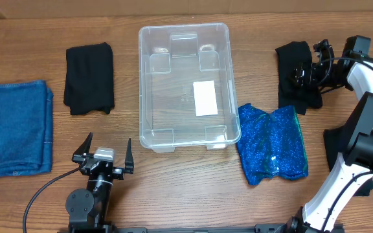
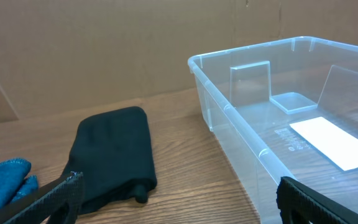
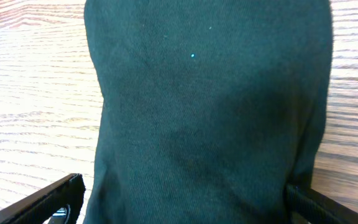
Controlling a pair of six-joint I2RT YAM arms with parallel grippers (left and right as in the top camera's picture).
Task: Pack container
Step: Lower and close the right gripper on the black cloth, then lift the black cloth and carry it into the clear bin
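The clear plastic container (image 1: 184, 87) stands empty at the table's middle, a white label on its base; its near corner shows in the left wrist view (image 2: 278, 124). My left gripper (image 1: 104, 158) is open at the front edge, apart from everything. A folded black cloth (image 1: 90, 77) lies left of the container and shows in the left wrist view (image 2: 114, 152). My right gripper (image 1: 301, 72) is open and sits over a second black cloth (image 1: 294, 61) at the far right; its fingers straddle that cloth (image 3: 210, 106). A glittery blue cloth (image 1: 272, 144) lies right of the container.
A folded blue denim cloth (image 1: 15, 127) lies at the far left; its edge shows in the left wrist view (image 2: 2, 183). A cardboard wall (image 2: 104, 50) stands behind the table. The right arm's base (image 1: 351, 162) is at the front edge, right of the middle.
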